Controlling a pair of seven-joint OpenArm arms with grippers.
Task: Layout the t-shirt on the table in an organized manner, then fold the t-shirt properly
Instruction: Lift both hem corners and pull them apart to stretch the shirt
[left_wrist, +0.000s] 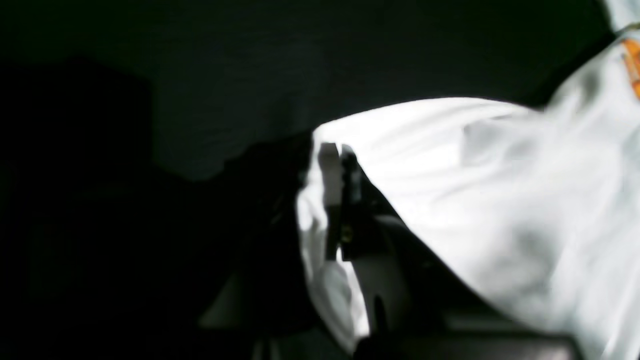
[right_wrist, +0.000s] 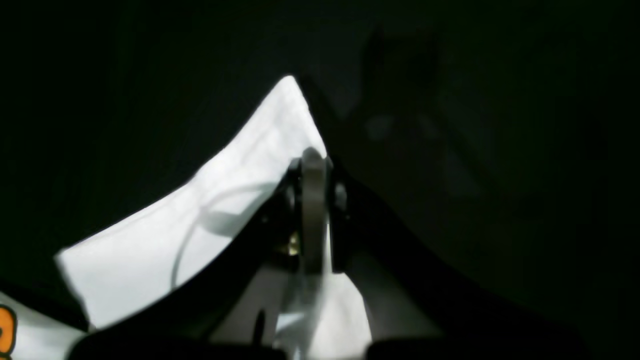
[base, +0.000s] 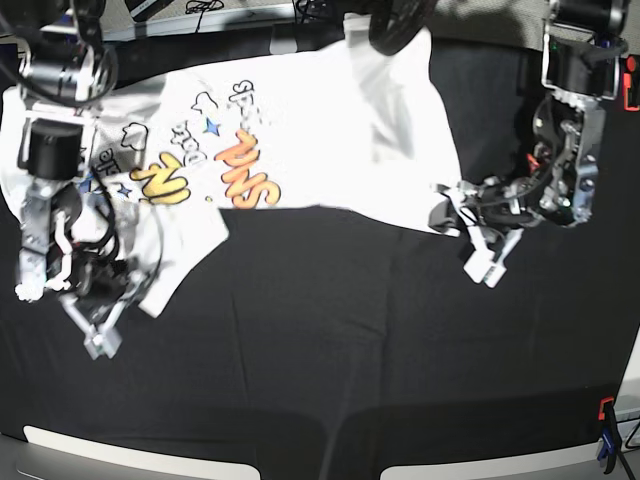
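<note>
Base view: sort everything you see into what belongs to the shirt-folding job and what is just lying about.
Belongs to the job:
- t-shirt, print up
- table with black cloth
- left gripper, shut on the t-shirt's edge
- right gripper, shut on the t-shirt

Just lying about:
- red and blue clamp at the table's near edge
- cables behind the table

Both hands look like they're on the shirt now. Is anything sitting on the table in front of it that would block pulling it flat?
Nothing visible. The left hand and right hand are each shut on an edge of the t-shirt, and the black table in front of it shows only wrinkled cloth.
</note>
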